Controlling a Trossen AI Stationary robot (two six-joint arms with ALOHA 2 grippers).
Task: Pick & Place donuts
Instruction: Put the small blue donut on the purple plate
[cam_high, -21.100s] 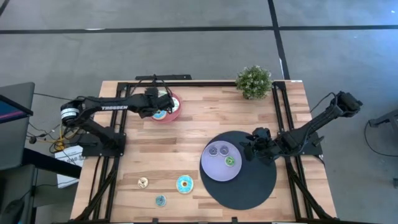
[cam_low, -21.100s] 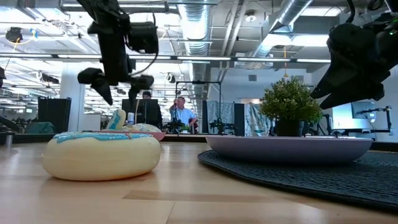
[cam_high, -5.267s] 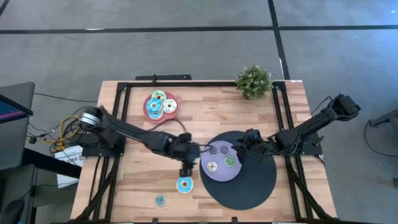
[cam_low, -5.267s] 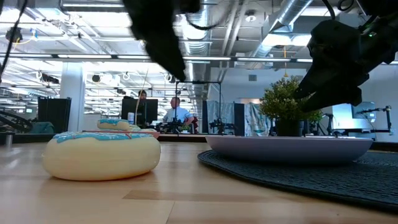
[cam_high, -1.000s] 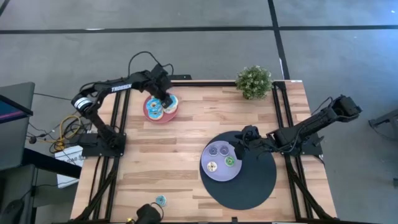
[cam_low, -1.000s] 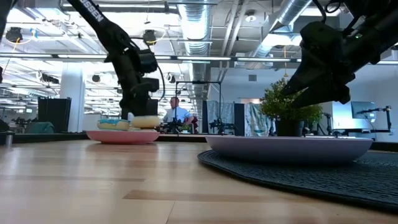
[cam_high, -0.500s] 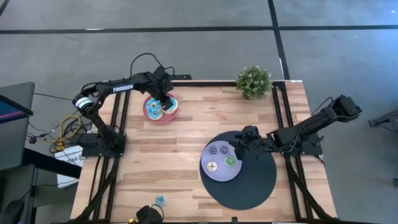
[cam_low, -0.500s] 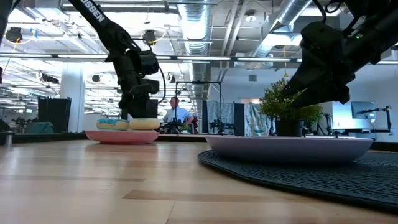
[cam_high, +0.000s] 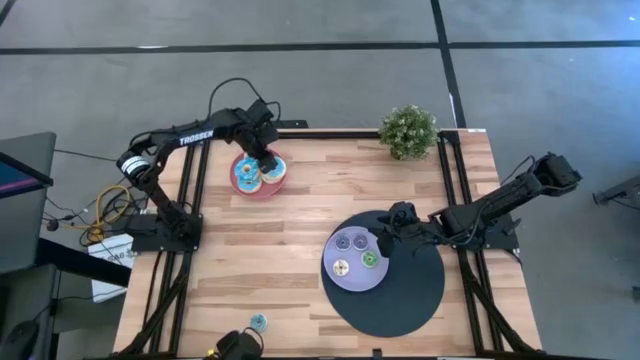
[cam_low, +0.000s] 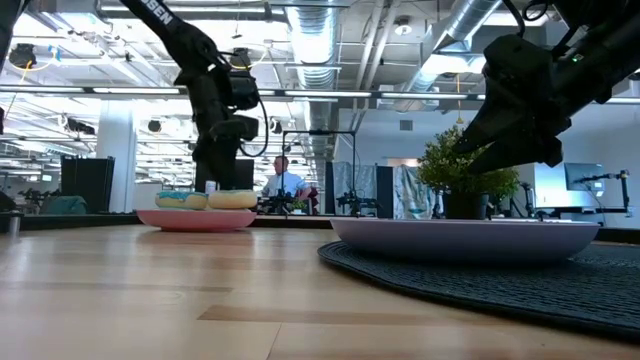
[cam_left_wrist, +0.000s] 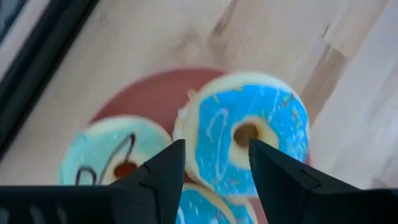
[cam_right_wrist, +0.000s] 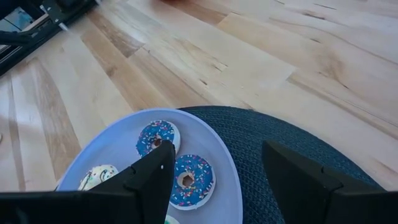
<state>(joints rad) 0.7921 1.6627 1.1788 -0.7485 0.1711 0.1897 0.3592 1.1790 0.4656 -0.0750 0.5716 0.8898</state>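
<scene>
High view: left claw (cam_high: 266, 163) hovers over the pink plate (cam_high: 243, 185) at the tabletop's (cam_high: 300, 230) far left, fingers parted, gripping nothing; several donuts (cam_left_wrist: 249, 134) lie on that plate. Right claw (cam_high: 385, 237), open and empty, hangs beside the lavender plate (cam_high: 352, 280) holding four donuts.

A wooden tabletop (cam_high: 300, 210) lies under me. At its far edge I see a potted plant (cam_high: 408, 131), a pink plate (cam_high: 244, 188) and, nearer, a lavender plate (cam_high: 352, 287) on a round dark mat (cam_high: 415, 300). A person (cam_low: 283, 180) sits in the room behind.
</scene>
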